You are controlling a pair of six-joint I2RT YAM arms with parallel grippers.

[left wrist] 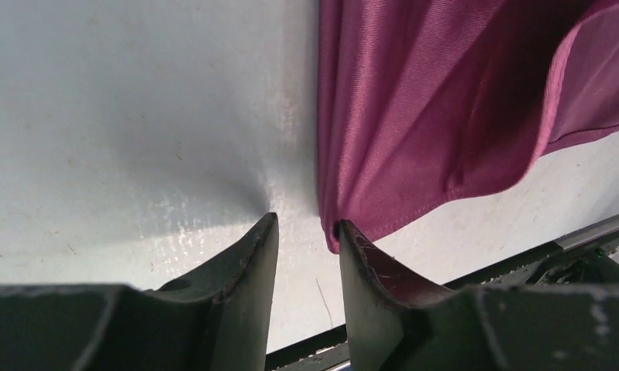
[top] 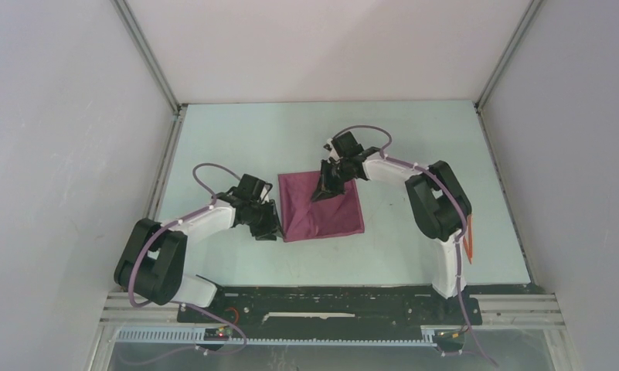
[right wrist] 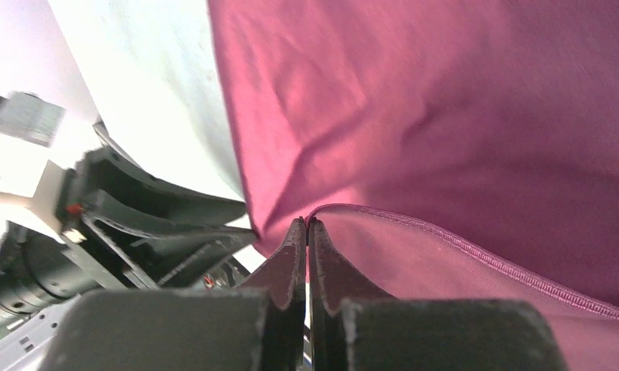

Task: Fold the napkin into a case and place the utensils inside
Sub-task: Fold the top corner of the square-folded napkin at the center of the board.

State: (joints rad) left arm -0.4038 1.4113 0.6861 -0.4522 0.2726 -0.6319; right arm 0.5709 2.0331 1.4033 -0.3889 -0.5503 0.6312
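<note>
Napkin point(top: 325, 212): maroon cloth, roughly square, lying near the middle of the pale tabletop point(top: 236, 139), between the two arms and not yet folded into a narrow case. Left end effector point(top: 270, 229): positioned low at the napkin's near-left corner. In the left wrist view its two fingers point(left wrist: 244, 263) stand apart with bare tabletop showing in the gap. The pointed corner of the cloth point(left wrist: 414, 100) sits against the inner tip of the finger on the right of that view and is not clamped. Beyond the corner, the far part of the napkin rises off the tabletop in a curved fold, with shadow beneath its hemmed edge. Right end effector point(top: 327, 188): placed over the middle of the napkin, well in from its far edge. In the right wrist view the fingers are pressed together point(right wrist: 307, 232), with the stitched hem of the cloth point(right wrist: 445, 116) caught between the tips, and the fabric pulls up toward that pinch in creases. Utensils point(top: 469, 241): thin orange plastic at the right side of the tabletop, beside the right arm's upright link, well apart from the napkin. They are largely hidden by the arm, so individual pieces cannot be told apart.
</note>
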